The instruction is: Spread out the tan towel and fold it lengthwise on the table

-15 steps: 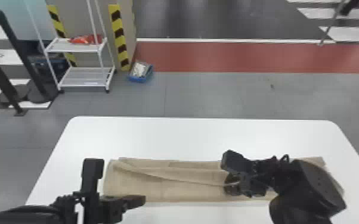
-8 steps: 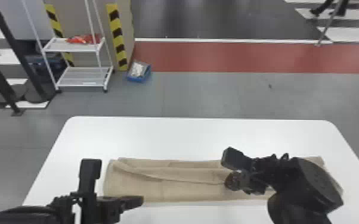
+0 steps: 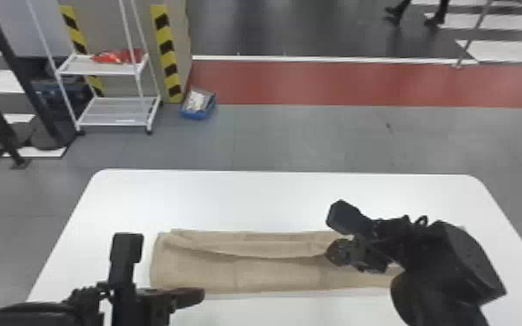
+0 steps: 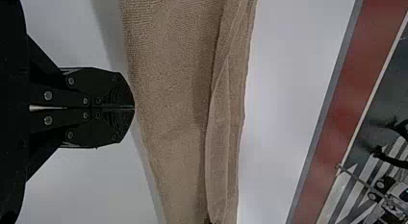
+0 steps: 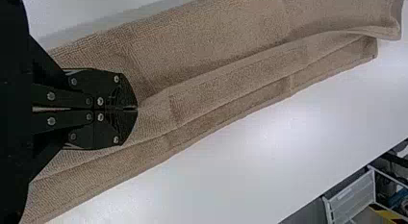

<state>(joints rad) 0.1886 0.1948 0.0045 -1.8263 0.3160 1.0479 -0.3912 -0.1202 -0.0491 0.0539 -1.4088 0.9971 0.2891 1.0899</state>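
Observation:
The tan towel (image 3: 273, 273) lies as a long strip across the table, its upper layer folded lengthwise with a raised, slightly wavy edge. My right gripper (image 3: 337, 252) is over the towel's right part. In the right wrist view my right gripper (image 5: 136, 108) is shut, and the raised edge of the towel (image 5: 231, 75) runs into its tips. My left gripper (image 3: 197, 295) stands by the near side of the towel's left part. In the left wrist view my left gripper (image 4: 133, 107) is shut with no cloth between its fingers, beside the towel's border (image 4: 168, 89).
The white table (image 3: 282, 199) has bare surface beyond the towel and a strip in front of it. On the floor behind stand a white wire shelf (image 3: 115, 110) and a blue box (image 3: 198, 104). The right forearm (image 3: 455, 268) covers the towel's right end.
My right gripper has moved a little toward the far side, and the towel's raised edge has shifted the same way with it. My left gripper has moved very slightly left.

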